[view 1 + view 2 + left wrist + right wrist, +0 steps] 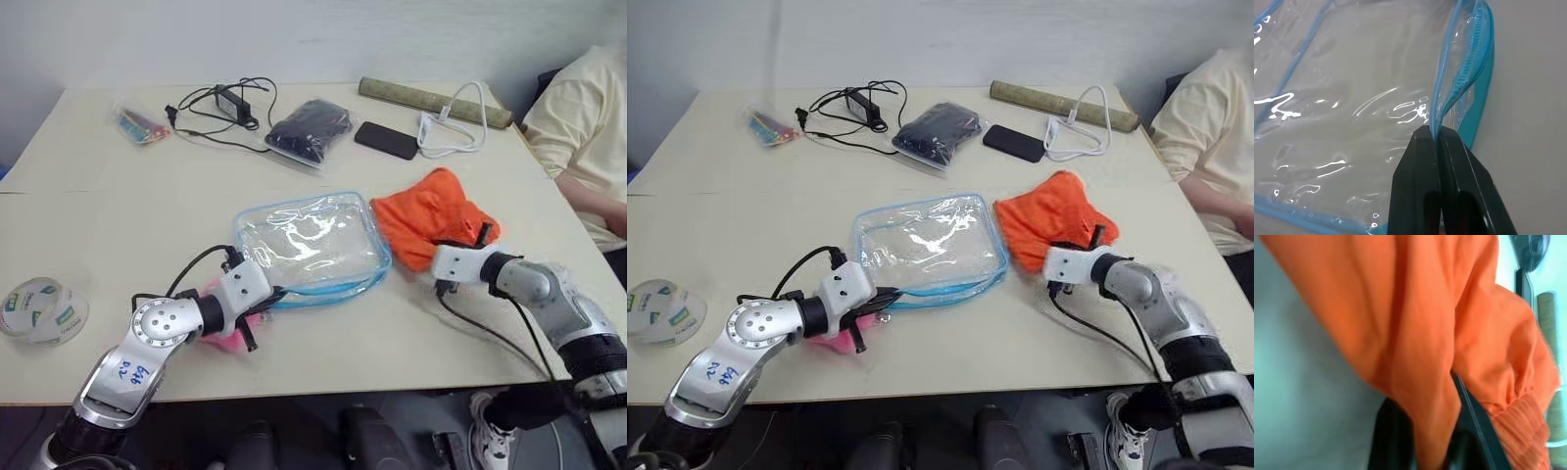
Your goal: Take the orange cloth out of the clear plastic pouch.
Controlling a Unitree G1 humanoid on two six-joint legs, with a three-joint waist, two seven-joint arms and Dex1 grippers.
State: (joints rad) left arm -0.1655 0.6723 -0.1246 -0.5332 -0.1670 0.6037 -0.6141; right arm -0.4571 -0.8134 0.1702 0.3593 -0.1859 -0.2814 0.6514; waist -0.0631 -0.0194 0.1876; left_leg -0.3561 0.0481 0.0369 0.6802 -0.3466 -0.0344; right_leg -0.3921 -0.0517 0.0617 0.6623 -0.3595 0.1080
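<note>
The clear plastic pouch with light blue trim lies flat in the middle of the table and looks empty. My left gripper is shut on its blue zipper edge at the near corner, also seen from above. The orange cloth lies crumpled on the table just right of the pouch, outside it. My right gripper is at the cloth's near right side. In the right wrist view its fingers stand parted with a fold of the cloth lying between them.
A pink plush lies under my left hand. A tape roll sits at the near left. At the back are a small colourful bag, a charger, a bag of black stuff, a phone and a white cable. A person sits at the right.
</note>
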